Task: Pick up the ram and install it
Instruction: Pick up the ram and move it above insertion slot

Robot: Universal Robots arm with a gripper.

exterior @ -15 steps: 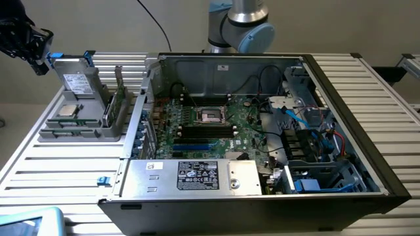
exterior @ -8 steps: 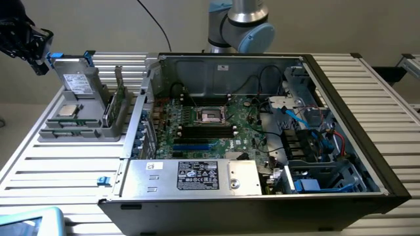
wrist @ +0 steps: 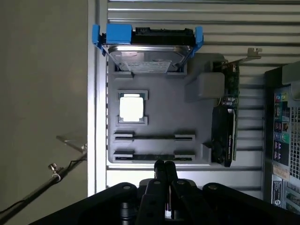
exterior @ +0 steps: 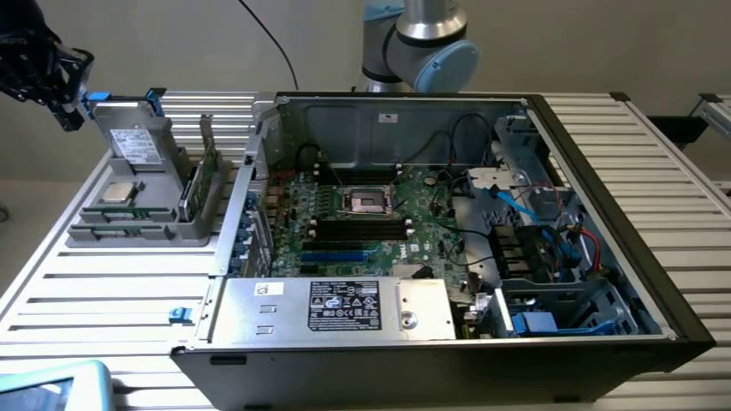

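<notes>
Over the gray tray (wrist: 159, 105), jaws pressed together overlap the dimly seen ram (wrist: 149, 157).

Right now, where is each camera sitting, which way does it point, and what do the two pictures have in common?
Exterior view: off the arm, above the slatted table, looking down into the open computer case; the arm's joint and the gripper show.
Wrist view: on the wrist, looking down past the shut fingers at the gray parts tray.
Shared: the tray, its hard drive, its processor chip and the table.
</notes>
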